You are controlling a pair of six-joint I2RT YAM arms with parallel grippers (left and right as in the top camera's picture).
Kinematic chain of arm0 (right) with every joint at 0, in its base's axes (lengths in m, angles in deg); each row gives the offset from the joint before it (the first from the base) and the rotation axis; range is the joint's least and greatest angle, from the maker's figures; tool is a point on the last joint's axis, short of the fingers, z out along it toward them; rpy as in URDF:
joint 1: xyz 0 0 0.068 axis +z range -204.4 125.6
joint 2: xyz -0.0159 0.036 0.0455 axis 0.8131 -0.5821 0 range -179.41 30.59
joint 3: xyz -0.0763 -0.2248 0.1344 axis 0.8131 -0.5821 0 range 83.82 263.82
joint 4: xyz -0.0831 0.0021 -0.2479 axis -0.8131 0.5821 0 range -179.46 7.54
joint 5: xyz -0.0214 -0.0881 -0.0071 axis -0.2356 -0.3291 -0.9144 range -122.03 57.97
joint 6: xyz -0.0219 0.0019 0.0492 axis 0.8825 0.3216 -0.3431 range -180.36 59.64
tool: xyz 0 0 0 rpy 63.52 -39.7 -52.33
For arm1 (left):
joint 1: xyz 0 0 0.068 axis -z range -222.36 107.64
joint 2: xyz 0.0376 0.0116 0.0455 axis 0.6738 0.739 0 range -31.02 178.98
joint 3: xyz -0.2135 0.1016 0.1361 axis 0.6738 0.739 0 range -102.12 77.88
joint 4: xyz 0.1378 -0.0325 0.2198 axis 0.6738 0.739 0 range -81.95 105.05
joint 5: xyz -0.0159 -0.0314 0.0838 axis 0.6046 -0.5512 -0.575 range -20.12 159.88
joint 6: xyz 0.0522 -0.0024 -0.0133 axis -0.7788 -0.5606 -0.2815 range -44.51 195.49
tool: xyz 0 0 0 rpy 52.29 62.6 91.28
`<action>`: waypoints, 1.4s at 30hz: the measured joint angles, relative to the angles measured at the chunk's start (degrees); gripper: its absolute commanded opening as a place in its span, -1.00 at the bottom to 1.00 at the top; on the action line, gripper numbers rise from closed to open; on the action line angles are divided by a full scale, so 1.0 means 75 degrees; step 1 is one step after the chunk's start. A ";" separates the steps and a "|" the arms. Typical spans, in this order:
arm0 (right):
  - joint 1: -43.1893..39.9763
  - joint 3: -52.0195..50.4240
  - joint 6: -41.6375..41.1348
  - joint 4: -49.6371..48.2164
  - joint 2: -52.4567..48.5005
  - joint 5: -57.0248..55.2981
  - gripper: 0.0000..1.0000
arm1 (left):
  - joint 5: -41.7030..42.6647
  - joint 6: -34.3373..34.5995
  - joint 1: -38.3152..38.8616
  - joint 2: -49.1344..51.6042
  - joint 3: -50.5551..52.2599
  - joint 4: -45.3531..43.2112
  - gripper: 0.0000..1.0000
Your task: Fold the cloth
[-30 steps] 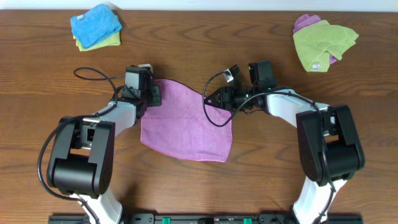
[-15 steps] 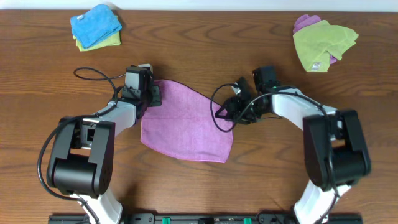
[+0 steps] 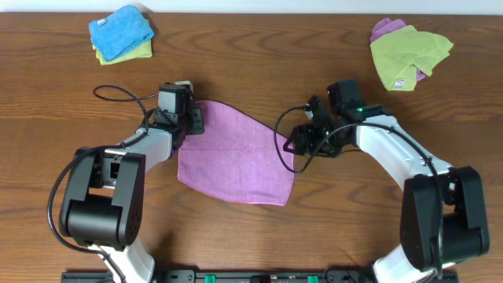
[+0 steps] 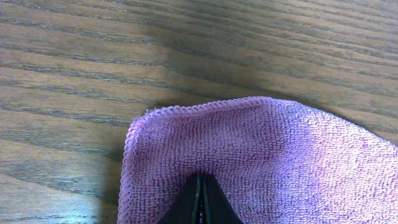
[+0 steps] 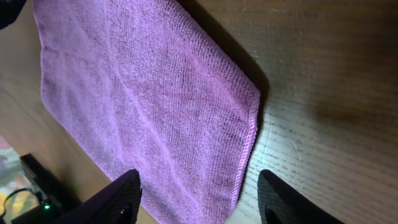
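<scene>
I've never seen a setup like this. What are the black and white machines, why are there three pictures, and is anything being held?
These are two robot arms working at a wooden table. One picture looks straight down from above. The other two come from small cameras on each arm's wrist, so you see that arm's own fingers.

A purple cloth lies flat between the arms. The left pincer is shut on the cloth near one corner. The right pincer is open and holds nothing, with one finger over the cloth and the other over bare wood.

Spare cloths lie at the far corners: a blue cloth on a yellow-green cloth, and a lime-green cloth over another purple one.
</scene>
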 measured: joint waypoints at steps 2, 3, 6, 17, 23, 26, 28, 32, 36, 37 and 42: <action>-0.0009 -0.0131 0.0052 -0.0280 0.0000 -0.0017 0.25 | 0.0000 -0.0003 0.0000 0.0000 0.0000 0.0000 -0.89; -0.0020 -0.0239 0.0070 -0.0434 0.0000 -0.0032 0.26 | 0.0000 -0.0003 0.0000 0.0000 0.0000 0.0000 -0.88; -0.0055 -0.0592 0.0079 -0.0857 0.0000 -0.0032 0.28 | 0.0000 0.0000 0.0000 0.0000 0.0000 0.0000 -0.88; -0.0055 -0.1139 -0.0160 -0.1982 0.0000 0.0184 0.32 | 0.0000 -0.0003 0.0000 0.0000 0.0000 -0.0003 -0.88; -0.0055 -0.1329 -0.0294 -0.2226 -0.0020 0.0259 0.31 | 0.0000 -0.0003 0.0000 0.0000 0.0000 -0.0003 -0.88; -0.0055 -0.1335 -0.0411 -0.2591 -0.0210 0.0458 0.29 | 0.0000 -0.0003 0.0000 0.0000 -0.0003 -0.0003 -0.88; -0.0061 -0.1326 -0.0522 -0.2897 -0.0463 0.0761 0.29 | 0.0000 0.0000 0.0000 0.0000 -0.0003 0.0000 -0.89; -0.0076 -0.1306 -0.0766 -0.3375 -0.0714 0.1274 0.29 | 0.0000 -0.0003 0.0000 0.0000 -0.0003 -0.0003 -0.88; -0.0076 -0.1297 -0.1046 -0.3987 -0.1029 0.1874 0.29 | 0.0000 0.0000 0.0000 0.0000 -0.0003 0.0000 -0.88; -0.0076 -0.1294 -0.1142 -0.4176 -0.1119 0.2046 0.30 | 0.0000 0.0000 0.0000 0.0000 0.0000 0.0000 -0.88; -0.0073 -0.1291 -0.1644 -0.5164 -0.1553 0.2774 0.30 | 0.0000 -0.0003 0.0000 0.0000 -0.0003 -0.0003 -0.88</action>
